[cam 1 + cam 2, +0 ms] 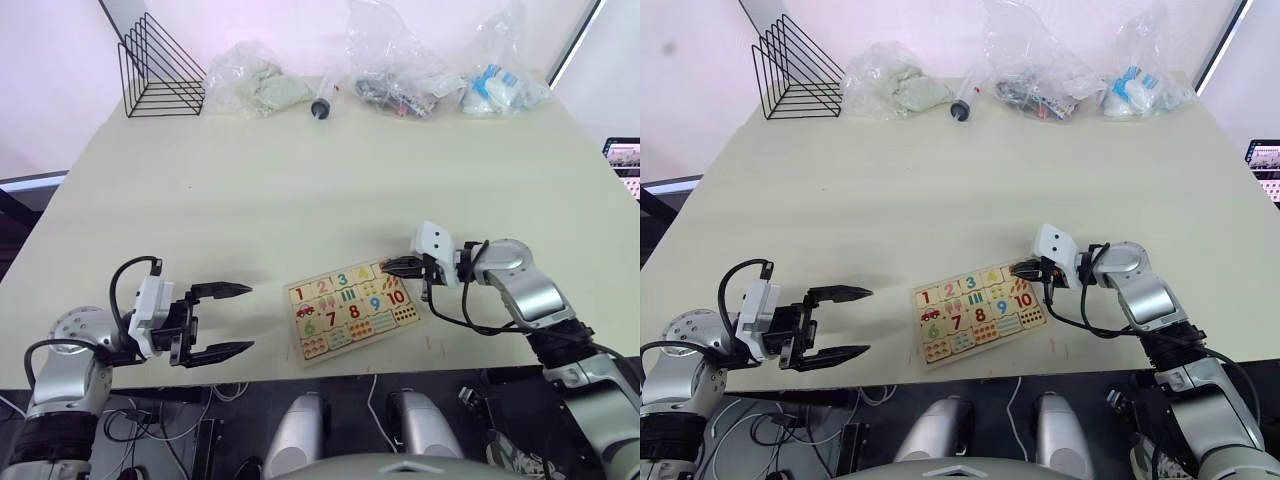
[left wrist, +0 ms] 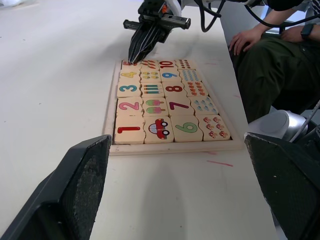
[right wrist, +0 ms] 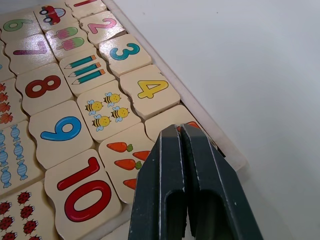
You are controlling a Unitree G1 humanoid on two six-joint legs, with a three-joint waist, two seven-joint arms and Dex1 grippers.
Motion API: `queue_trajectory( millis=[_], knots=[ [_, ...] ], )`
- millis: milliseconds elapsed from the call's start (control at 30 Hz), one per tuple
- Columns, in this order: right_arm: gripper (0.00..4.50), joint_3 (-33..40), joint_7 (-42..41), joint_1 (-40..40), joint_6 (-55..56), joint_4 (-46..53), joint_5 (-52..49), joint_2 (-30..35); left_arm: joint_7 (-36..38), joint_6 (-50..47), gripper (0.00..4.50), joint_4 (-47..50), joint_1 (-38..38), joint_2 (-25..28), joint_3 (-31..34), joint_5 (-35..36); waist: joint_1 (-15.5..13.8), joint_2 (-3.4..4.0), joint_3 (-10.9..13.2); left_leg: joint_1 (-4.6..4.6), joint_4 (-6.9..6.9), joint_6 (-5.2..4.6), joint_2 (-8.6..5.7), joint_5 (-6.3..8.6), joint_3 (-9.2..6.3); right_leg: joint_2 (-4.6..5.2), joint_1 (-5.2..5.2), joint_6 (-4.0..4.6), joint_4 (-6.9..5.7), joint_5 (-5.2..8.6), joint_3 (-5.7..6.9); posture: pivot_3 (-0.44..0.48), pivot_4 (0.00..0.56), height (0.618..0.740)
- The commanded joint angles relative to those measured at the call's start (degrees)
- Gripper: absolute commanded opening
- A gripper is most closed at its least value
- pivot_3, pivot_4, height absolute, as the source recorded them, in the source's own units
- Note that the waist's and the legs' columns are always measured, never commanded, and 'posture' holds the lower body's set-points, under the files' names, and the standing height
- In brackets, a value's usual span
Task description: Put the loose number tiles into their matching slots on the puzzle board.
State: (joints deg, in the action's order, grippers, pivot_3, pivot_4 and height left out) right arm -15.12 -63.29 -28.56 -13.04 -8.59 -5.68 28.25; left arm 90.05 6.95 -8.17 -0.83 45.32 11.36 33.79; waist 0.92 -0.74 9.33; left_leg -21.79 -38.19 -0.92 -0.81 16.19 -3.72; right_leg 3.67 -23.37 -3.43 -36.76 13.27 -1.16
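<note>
The right gripper (image 3: 186, 131), pinched closed and holding nothing, presses what is probably the 5 tile (image 3: 176, 125), at the puzzle board's (image 1: 322, 352) one-o'clock corner.

Bare table (image 1: 300, 190) surrounds the puzzle board (image 1: 352, 309); right gripper (image 1: 386, 266) blocks its far corner.

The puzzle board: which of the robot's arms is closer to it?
The right. Its gripper sits shut over the puzzle board at its far corner; the left gripper hovers open, off to the board's side.
</note>
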Motion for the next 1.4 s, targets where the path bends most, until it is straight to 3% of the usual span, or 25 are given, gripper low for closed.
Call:
queue_trajectory(
  millis=[33,267,733,867,1067,1400],
  knots=[
    [0.08,0.8,1.4,0.7,-0.1,0.2,-0.3,0.0,-0.5,-0.4,4.50,0.7,-0.7,-0.2,1.4,0.3,0.0,0.00,0.0,0.01,0.00,0.00,0.00,0.00,0.00,0.00,0.01,0.00,0.00,0.00,0.00,0.000,0.150,0.740],
    [0.08,6.0,2.8,4.1,-1.2,5.4,-6.3,-0.2,-5.4,-1.4,4.50,1.7,-2.4,-1.1,2.1,-0.5,-0.1,0.01,0.0,-0.02,-0.01,0.00,0.02,0.00,-0.02,0.01,0.01,0.00,0.00,0.00,0.00,0.000,0.150,0.740],
    [0.08,23.0,10.3,24.6,5.3,16.0,-12.7,3.9,-24.4,-13.6,4.50,14.9,-10.4,-3.4,7.4,0.2,-0.1,0.01,0.0,0.05,-0.01,-0.01,0.07,0.00,0.05,0.04,0.04,-0.01,0.00,0.00,-0.12,0.000,0.150,0.740],
    [1.28,26.6,11.6,29.6,5.8,17.6,-14.7,4.0,-26.5,-13.4,4.50,15.3,-12.0,-3.6,8.8,-1.0,-0.1,0.00,0.0,0.06,-0.02,-0.01,0.09,0.00,0.06,0.00,0.07,0.00,-0.01,0.01,-0.12,0.000,0.150,0.740],
    [4.24,33.7,10.5,38.0,8.1,16.3,-18.0,4.7,-32.1,-13.6,4.50,17.0,-14.6,-5.2,12.3,-2.1,-0.3,0.00,0.0,0.05,-0.03,-0.01,0.09,0.00,0.05,0.01,0.10,0.00,0.03,0.01,-0.11,0.000,0.150,0.740],
    [4.24,39.2,3.8,43.0,11.5,11.3,-24.3,5.2,-42.6,-14.8,4.50,21.4,-19.7,-9.6,13.3,-6.2,-0.3,-0.02,0.0,0.18,-0.05,-0.02,0.14,0.01,0.11,0.01,0.23,0.18,0.05,0.13,-0.16,0.000,0.150,0.740]
  ],
)
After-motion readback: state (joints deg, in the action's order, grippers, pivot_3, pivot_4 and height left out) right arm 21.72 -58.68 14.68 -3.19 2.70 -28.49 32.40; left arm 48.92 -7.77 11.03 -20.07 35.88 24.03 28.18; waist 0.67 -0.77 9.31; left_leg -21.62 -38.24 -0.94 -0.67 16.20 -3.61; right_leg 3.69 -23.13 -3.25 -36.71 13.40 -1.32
